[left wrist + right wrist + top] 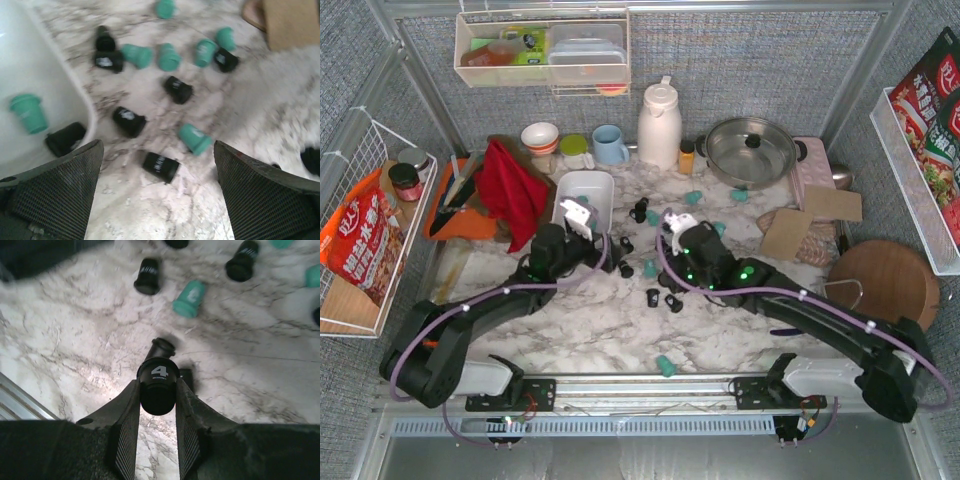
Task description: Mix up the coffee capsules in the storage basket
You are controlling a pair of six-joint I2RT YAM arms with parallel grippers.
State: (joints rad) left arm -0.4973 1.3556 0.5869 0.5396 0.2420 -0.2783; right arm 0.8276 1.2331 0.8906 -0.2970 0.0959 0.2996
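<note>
The white storage basket (605, 186) sits at the back left of the marble table. In the left wrist view the basket (45, 55) holds one teal capsule (29, 112) and one black capsule (65, 139). Several teal and black capsules lie loose on the marble (653, 296) (160, 166). My left gripper (578, 214) (157, 195) is open and empty, just right of the basket's near corner. My right gripper (674, 224) (157, 405) is shut on a black capsule (158, 385) marked "4", held above the table. Another black capsule (162, 347) lies just beyond it.
A red cloth (510, 185), cups, a blue mug (610, 145), a white thermos (658, 125) and a lidded pot (750, 150) line the back. Cardboard pieces (820, 215) and a round wooden board (885, 285) lie at right. Wire baskets (350, 160) hang on both side walls.
</note>
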